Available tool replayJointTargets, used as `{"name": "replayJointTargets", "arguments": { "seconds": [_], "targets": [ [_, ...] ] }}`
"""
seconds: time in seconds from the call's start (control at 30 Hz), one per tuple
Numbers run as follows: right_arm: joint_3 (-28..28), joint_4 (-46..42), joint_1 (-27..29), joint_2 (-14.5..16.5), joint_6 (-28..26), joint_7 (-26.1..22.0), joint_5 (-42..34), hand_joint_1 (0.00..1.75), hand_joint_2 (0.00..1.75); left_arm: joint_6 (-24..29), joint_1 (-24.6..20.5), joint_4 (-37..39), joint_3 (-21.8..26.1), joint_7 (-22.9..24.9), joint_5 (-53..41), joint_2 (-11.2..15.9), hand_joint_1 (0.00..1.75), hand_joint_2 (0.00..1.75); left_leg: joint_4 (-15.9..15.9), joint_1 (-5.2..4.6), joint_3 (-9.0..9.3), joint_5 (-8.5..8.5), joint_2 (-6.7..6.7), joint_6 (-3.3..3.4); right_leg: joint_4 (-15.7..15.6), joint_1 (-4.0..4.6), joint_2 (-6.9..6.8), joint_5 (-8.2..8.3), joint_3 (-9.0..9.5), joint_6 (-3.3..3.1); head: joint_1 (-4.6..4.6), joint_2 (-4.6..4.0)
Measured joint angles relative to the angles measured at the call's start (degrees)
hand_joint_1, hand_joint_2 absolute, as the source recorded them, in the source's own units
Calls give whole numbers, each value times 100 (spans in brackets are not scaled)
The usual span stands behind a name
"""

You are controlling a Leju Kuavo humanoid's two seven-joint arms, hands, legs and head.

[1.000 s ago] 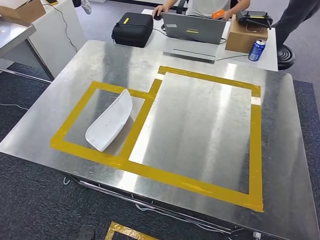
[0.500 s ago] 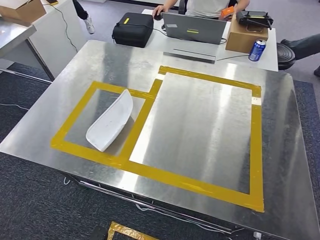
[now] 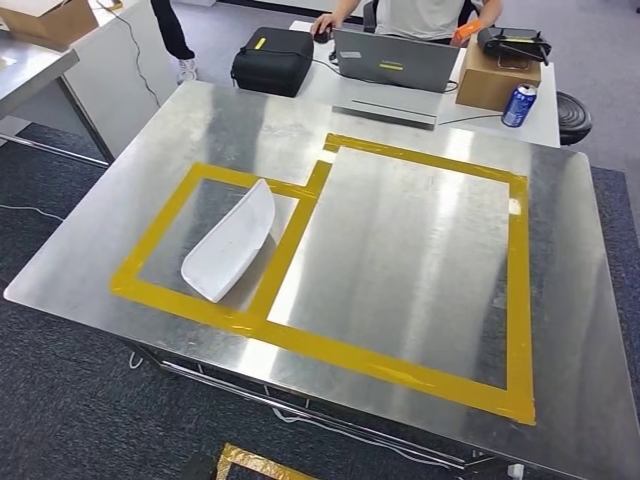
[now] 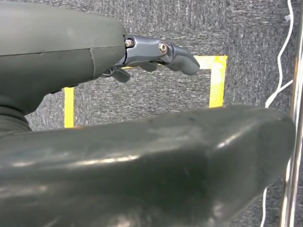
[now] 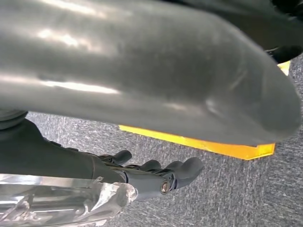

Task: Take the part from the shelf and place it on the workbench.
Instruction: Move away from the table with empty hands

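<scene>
The white curved part lies on the metal workbench, inside the smaller yellow-taped square on its left side. No hand touches it. My left hand hangs over grey carpet, its fingers stretched out and apart from the thick thumb, holding nothing. My right hand hangs over the carpet too, its fingers straight and holding nothing.
A larger taped rectangle marks the bench's right side. Behind the bench, a white desk carries a black case, a laptop, a cardboard box and a blue can, with a person seated there. Another person's legs stand far left.
The whole picture has shifted slightly right and down, so the camera moved. The part keeps its place in the square. The legs at the far left have come further into view.
</scene>
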Motion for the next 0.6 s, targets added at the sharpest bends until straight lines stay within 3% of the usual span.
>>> {"name": "replayJointTargets", "arguments": {
  "seconds": [0.03, 0.1, 0.17, 0.2, 0.3, 0.33, 0.37, 0.43, 0.47, 0.5, 0.53, 0.6],
  "targets": [
    [5, -1, -2, -4, -2, -6, 0, 0, 0, -7, 1, 2, 0, 4, 2, -1, 0, 0, 2, 13, -6, 6, 1, -17, -79, -11, -3, 53, 112, 19, 0, 0],
    [22, -3, -20, -12, -8, -16, 0, 0, 0, -16, 2, 3, 0, 13, 6, 0, 0, 0, 20, 47, -19, 16, -5, -85, -766, -52, -12, 297, 610, 76, 3, 0],
    [39, -6, -51, -14, -15, -24, 1, 0, 0, -13, 4, 5, 0, 25, 9, 9, 0, 0, 59, 56, -37, 17, -17, -185, -1362, -73, 34, 443, 1018, 51, 9, 0],
    [44, -7, -65, -14, -19, -27, 3, 0, 0, -7, 1, 5, 0, 32, 9, 14, 0, 0, 78, 52, -45, 26, -23, -234, -1475, -71, 64, 448, 1092, 0, 9, 0],
    [48, -7, -74, -16, -32, -23, 9, 0, 0, 16, 4, 12, 1, 51, 9, 19, 0, 0, 103, 76, -85, 39, -37, -348, -1459, -43, 90, 477, 998, -193, -6, 0],
    [48, -7, -73, -16, -38, -19, 9, 0, 0, 21, 10, 15, 1, 60, 9, 19, 0, 0, 193, 82, -136, -74, -37, -367, -1461, -38, 83, 513, 953, -249, -16, 0],
    [49, -7, -73, -16, -42, -13, 8, 0, 0, 24, 14, 19, 1, 69, 9, 20, 0, 0, 400, 81, -225, -274, -35, -376, -1468, -33, 75, 561, 899, -304, -34, 0],
    [50, -7, -71, -16, -45, -10, 8, 0, 0, 27, 8, 22, 1, 83, 9, 20, 0, 0, 1104, 63, -480, -802, -30, -371, -1467, -2, 58, 657, 780, -373, -69, 0],
    [51, -7, -69, -16, -45, -9, 8, 0, 0, 28, 5, 22, 1, 86, 9, 20, 0, 0, 1446, 54, -581, -981, -31, -362, -1466, 19, 49, 704, 714, -389, -78, 0],
    [52, -7, -68, -16, -45, -9, 9, 0, 0, 28, 3, 23, 2, 88, 9, 21, 0, 0, 1648, 44, -609, -1043, -31, -345, -1464, 42, 40, 751, 648, -396, -79, 0],
    [53, -7, -67, -16, -45, -9, 9, 0, 0, 29, 2, 24, 2, 90, 9, 22, 0, 0, 1668, 29, -546, -992, -31, -317, -1463, 61, 34, 799, 585, -398, -80, 0],
    [53, -7, -69, -16, -38, -10, 9, 0, 0, 29, -6, 25, 2, 91, 8, 23, 0, 0, 1163, -16, -136, -696, -31, -235, -1463, 86, 33, 901, 469, -387, -79, 0]
  ]
}}
